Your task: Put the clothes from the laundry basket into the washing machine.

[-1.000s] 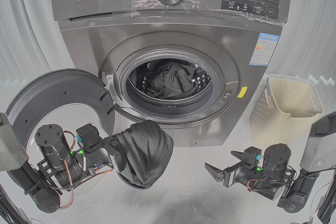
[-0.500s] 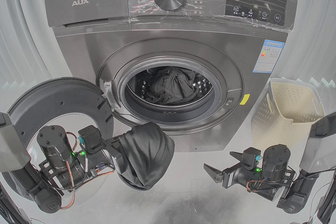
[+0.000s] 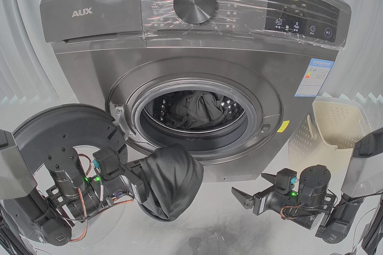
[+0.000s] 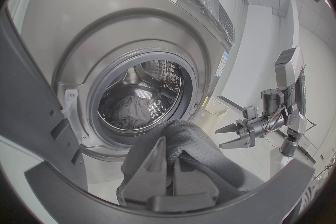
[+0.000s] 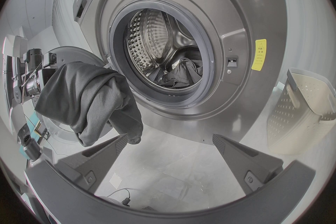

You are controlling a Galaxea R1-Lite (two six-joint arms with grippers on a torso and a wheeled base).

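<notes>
Washing machine point(image 3: 191, 56) drum's got a dark bundle of clothes point(image 3: 197, 106) in it. The cream laundry basket point(image 3: 315, 136) stands at 4 o'clock from the porthole. Left gripper point(image 4: 170, 165) is clamped on a dark garment point(image 3: 171, 184) at 7 o'clock, just below the opening. Right gripper point(image 5: 169, 137) sits low at 5 o'clock, jaws spread wide, gripping nothing. Door point(image 3: 64, 128) hangs open at 8 o'clock. Glossy grey floor point(image 3: 223, 224), pale pleated curtain point(image 3: 24, 28) behind.
</notes>
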